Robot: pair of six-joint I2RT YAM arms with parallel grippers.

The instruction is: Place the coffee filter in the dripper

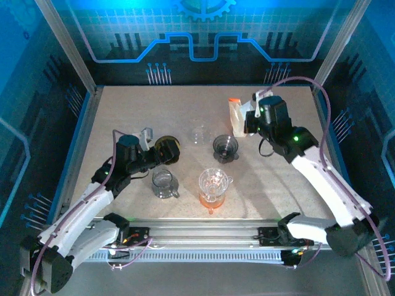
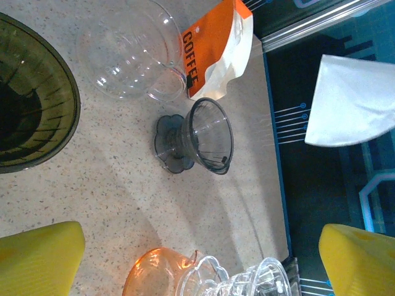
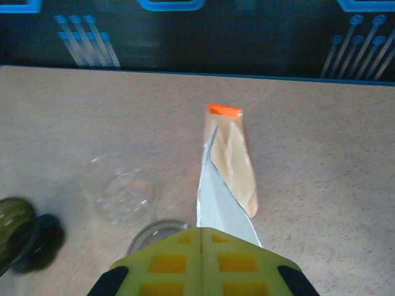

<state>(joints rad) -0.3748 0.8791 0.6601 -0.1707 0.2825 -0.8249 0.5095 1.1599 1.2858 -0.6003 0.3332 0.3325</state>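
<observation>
Evidently the table is set out for brewing: a coffee bag at the back, then a grey dripper, an olive dripper, a glass jug and a clear cup, all looking empty. The right end effector is pressed together on the white paper filter, pinching it edge-on in the air just beside the bag, probably ready to carry it over a dripper's mouth. The left end effector hangs spread wide beside the olive dripper, gripping nothing.
</observation>
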